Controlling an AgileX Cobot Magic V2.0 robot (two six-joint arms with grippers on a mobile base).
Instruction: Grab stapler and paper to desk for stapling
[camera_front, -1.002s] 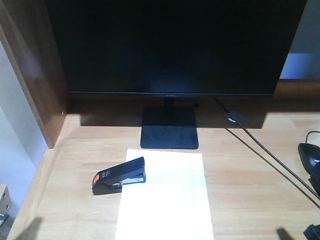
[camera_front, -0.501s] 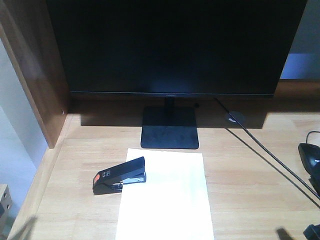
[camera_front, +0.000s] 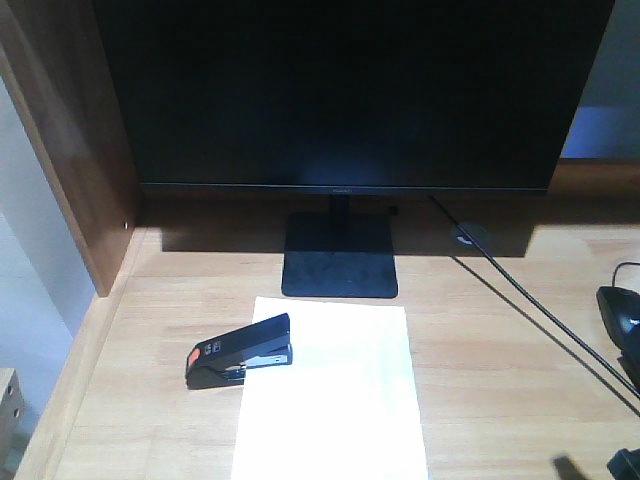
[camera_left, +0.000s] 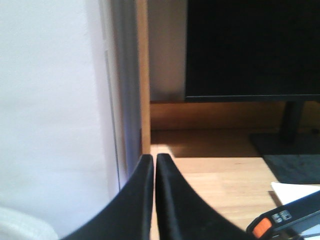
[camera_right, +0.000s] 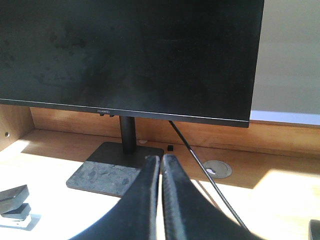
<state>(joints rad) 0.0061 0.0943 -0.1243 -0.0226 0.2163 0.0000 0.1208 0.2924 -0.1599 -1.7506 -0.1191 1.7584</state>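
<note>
Paper (camera_front: 330, 390) lies flat on the worktop (camera_front: 500, 350) before the monitor (camera_front: 350, 90). Stapler (camera_front: 238, 351) rests across its left edge. Left gripper (camera_left: 154, 200) and right gripper (camera_right: 161, 200) are both closed, empty, clear of both items. Placement appears complete; whether the staple went in cannot be told.

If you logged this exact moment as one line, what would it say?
stapler: on paper's left edge | paper: flat on desk | left gripper: shut, empty | right gripper: shut, empty
</note>
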